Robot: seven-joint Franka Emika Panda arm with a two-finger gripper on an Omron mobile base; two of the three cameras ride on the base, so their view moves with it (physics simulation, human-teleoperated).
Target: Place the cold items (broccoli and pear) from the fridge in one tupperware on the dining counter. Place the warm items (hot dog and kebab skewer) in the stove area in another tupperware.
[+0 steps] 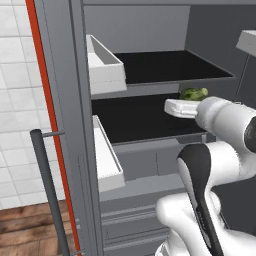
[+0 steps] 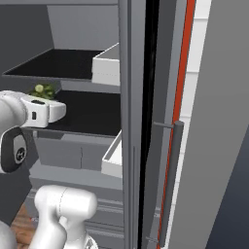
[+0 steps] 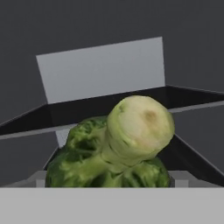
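Here broccoli (image 3: 118, 148) lies between the open fingers.

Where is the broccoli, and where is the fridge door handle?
broccoli (image 3: 138, 124): hand view, on the pale cut end of its stalk.
broccoli (image 1: 194, 93): left base view, on the green top, behind the robot's hand.
fridge door handle (image 1: 47, 185): left base view, on the middle of the dark bar.

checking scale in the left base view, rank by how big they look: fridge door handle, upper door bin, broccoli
1. fridge door handle, the long dark bar, though it is nearest the camera, which inflates it.
2. upper door bin, the white tray on the door.
3. broccoli, a small green patch on the shelf, partly hidden behind the arm.
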